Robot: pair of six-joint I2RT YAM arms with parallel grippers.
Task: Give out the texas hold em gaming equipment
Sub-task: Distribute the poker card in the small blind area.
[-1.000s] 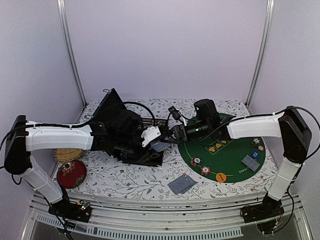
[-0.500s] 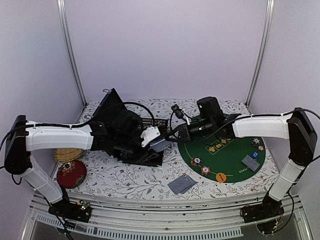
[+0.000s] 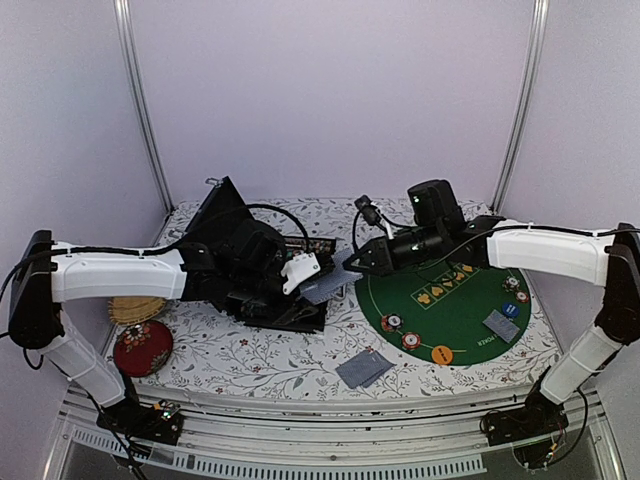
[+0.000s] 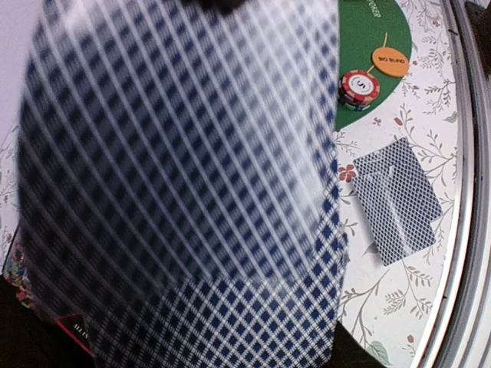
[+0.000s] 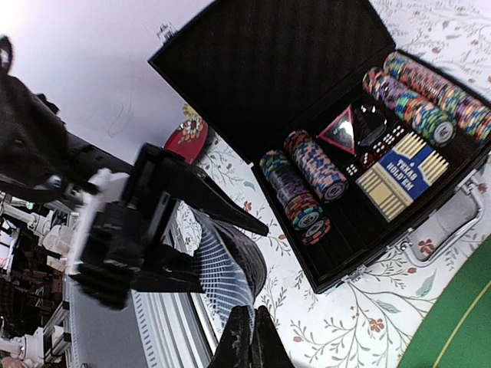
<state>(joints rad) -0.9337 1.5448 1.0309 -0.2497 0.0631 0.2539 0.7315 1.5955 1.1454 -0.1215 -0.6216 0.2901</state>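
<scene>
A card fills the left wrist view, black case point(image 5: 291, 69) open nearby.

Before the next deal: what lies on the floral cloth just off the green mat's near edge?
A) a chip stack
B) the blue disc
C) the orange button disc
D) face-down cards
D: the face-down cards lie on the floral cloth, while the orange disc and the chips sit on the green mat.
</scene>
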